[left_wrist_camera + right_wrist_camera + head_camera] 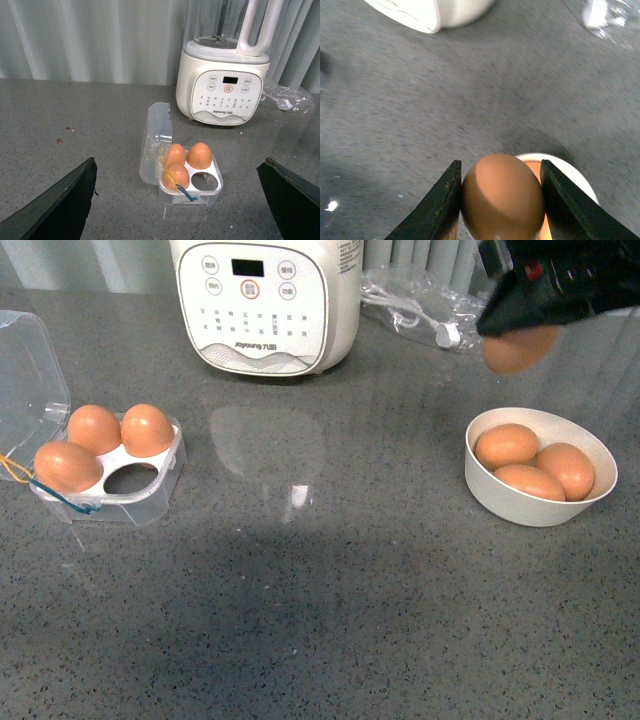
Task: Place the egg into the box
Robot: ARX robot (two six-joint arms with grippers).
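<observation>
My right gripper is shut on an orange-brown egg, held in the air above the round white bowl. In the right wrist view the egg fills the space between both black fingers. The clear box stands open at the left of the grey table, its lid tipped back, with three eggs in it and one empty hole at its front right. The left wrist view shows the box ahead of my open left gripper, well apart from it.
A round white bowl at the right holds three more eggs. A large white blender with buttons stands at the back centre, with a crumpled clear plastic bag beside it. Grey tabletop lies between box and bowl.
</observation>
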